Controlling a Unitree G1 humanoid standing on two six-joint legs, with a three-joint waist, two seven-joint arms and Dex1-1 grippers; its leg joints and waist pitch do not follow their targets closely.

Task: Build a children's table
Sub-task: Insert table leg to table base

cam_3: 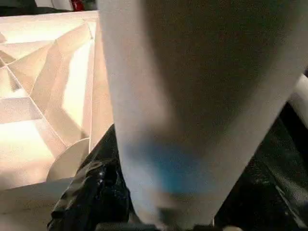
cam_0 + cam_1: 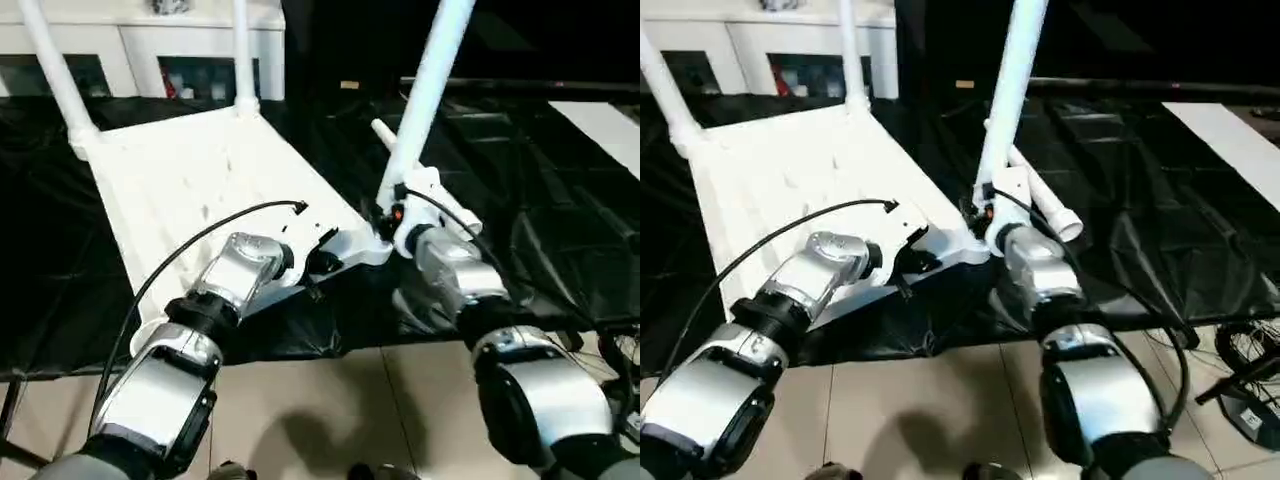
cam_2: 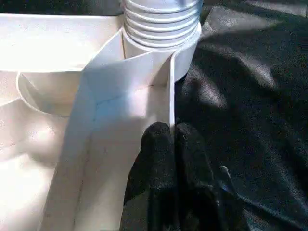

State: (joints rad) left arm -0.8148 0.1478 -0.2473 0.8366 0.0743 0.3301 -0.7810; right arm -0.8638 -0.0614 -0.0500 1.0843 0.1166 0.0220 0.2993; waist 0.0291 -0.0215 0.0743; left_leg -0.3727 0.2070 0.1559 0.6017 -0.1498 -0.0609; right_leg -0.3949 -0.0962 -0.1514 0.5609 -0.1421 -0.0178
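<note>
Left gripper (image 3: 172, 144) pinches the ribbed tabletop's (image 2: 200, 170) thin rim; right gripper (image 2: 985, 215) clasps a smooth tapered leg (image 2: 425, 95).

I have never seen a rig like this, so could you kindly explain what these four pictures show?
A two-armed humanoid robot is building a children's table. Two pictures look down from its head, two from its wrists. The white tabletop lies upside down on a black sheet, two legs already upright in its far corners. The right gripper holds a third leg at the near corner socket. The left gripper, fingers shut, pinches the tabletop's rim. A fourth leg lies on the sheet.
</note>
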